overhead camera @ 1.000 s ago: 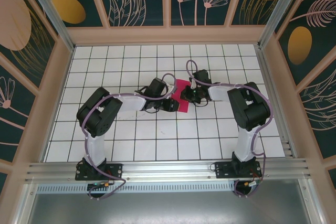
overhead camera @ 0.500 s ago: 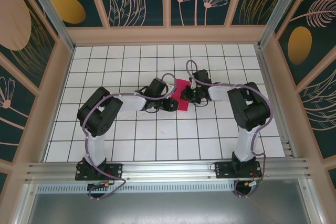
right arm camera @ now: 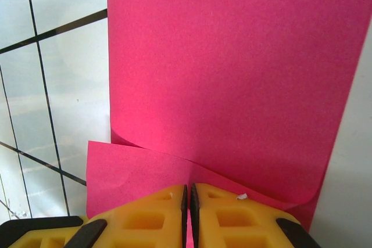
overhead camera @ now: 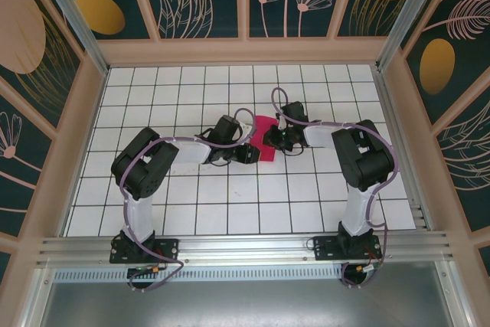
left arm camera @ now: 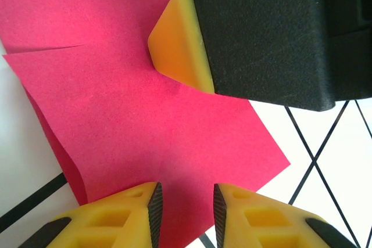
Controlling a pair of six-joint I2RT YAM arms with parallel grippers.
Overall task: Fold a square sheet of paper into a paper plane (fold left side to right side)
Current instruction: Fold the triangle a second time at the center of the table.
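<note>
The square sheet of paper, magenta-pink, lies on the white tiled floor between the two arms, partly folded over on itself. In the right wrist view its upper layer curls up over a lower flap. My right gripper is shut on the near edge of that fold, and pink shows between its pads. In the left wrist view the sheet is folded over with one corner pointing right. My left gripper hovers over it, its jaws apart with nothing pinched. The right gripper's fingertip rests on the paper just ahead. From above, the left gripper and right gripper meet at the sheet.
The white tiled floor has black grid lines and is walled by a wooden frame with patterned panels. Both arm bases sit on the metal rail at the near edge.
The left arm has barely moved beside the paper. The right gripper stays shut on the sheet in about the same place.
</note>
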